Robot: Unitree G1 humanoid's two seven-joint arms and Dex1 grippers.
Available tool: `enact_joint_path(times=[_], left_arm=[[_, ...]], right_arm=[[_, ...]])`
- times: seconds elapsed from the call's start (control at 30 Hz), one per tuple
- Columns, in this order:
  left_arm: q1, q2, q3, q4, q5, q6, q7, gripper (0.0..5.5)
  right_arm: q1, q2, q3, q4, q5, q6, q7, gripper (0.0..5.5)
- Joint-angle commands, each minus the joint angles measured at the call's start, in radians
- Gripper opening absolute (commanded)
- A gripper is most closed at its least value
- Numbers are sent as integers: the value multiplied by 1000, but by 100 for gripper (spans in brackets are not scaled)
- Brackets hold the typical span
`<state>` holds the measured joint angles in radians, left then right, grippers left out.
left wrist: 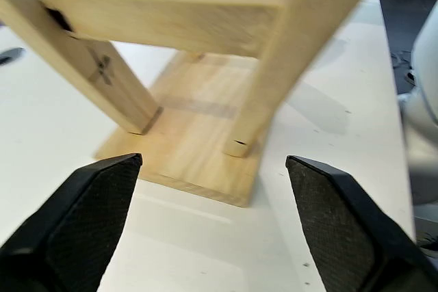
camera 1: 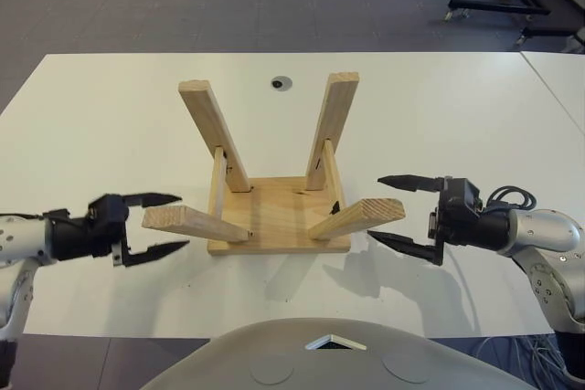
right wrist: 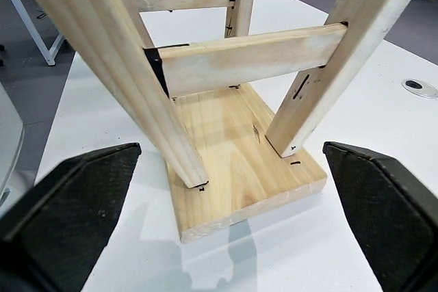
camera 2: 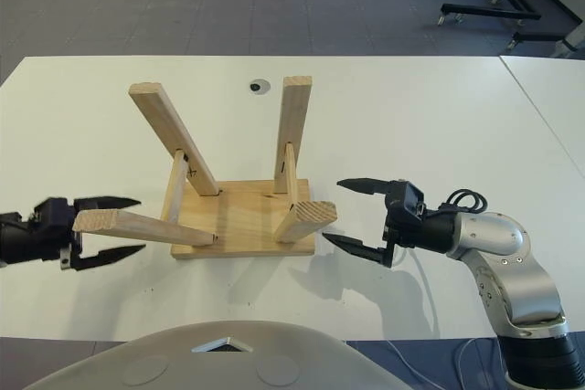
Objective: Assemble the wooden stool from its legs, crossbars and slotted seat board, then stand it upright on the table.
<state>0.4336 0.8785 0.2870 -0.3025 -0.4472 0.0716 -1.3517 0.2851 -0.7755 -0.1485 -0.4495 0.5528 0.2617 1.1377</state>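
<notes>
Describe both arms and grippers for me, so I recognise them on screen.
The left arm and right arm have rounded silver-grey shells. The left gripper and right gripper are black, each with two tapering, pointed fingers with textured inner faces. A black cable loops at the right wrist.

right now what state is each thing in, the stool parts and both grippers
seat board: flat on the table, underside up
legs: all four in the board, pointing up, splayed
crossbars: fitted between legs, one on each side
stool: assembled, upside down, not yet stood upright
left gripper: open, short of the near left leg
right gripper: open, at the near right leg's tip
</notes>
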Motion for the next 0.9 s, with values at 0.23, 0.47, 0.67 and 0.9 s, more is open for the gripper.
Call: enact_joint_path(times=[0.23, 0.47, 0.67, 0.9], left_arm=[[24, -13, -40, -120, -17, 92, 91, 388], [86, -32, -56, -113, 24, 35, 106, 388], [80, -63, -31, -74, 2, -33, 98, 388], [154, -102, 11, -43, -35, -145, 54, 388]], right_arm=[[-43, -15, 132, 7, -93, -30, 24, 492], [-120, 33, 211, 60, -89, -23, 14, 492], [-154, 76, 255, 129, -101, -51, 28, 470], [-208, 100, 296, 213, -114, -62, 59, 397]])
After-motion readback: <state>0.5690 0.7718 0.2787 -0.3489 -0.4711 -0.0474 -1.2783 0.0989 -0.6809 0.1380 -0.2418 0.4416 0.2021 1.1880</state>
